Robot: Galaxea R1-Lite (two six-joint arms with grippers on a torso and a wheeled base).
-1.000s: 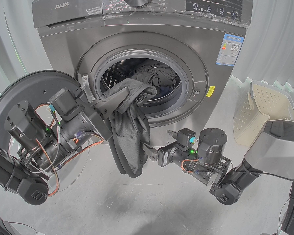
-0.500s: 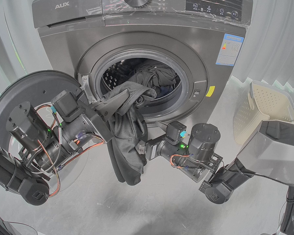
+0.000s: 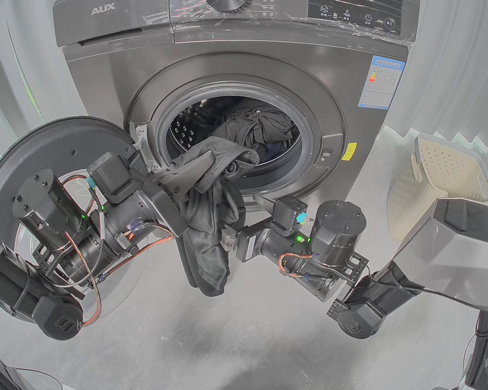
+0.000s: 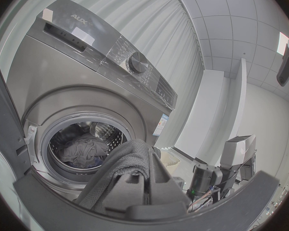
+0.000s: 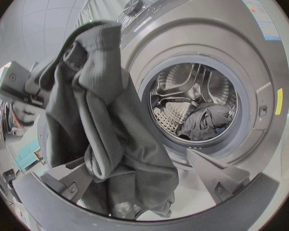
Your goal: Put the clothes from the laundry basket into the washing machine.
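1. My left gripper is pinched tight on a dark grey knitted garment. I hold it just in front of the lower rim of the round opening of the grey front-loading washing machine.
2. The garment drapes over my left fingers. Most of it hangs down in long folds below the opening, clear of the floor.
3. My right gripper sits lower, up against those hanging folds, with its jaws spread wide. In the right wrist view the cloth lies over one finger, while the other finger stands bare beside it, touching nothing.
4. A crumpled pile of dark clothes lies inside the ribbed steel drum.
5. The machine's round grey door stands swung open on my left, behind my left arm.
6. A cream perforated plastic laundry basket stands on the floor to the right of the machine, well apart from both grippers.
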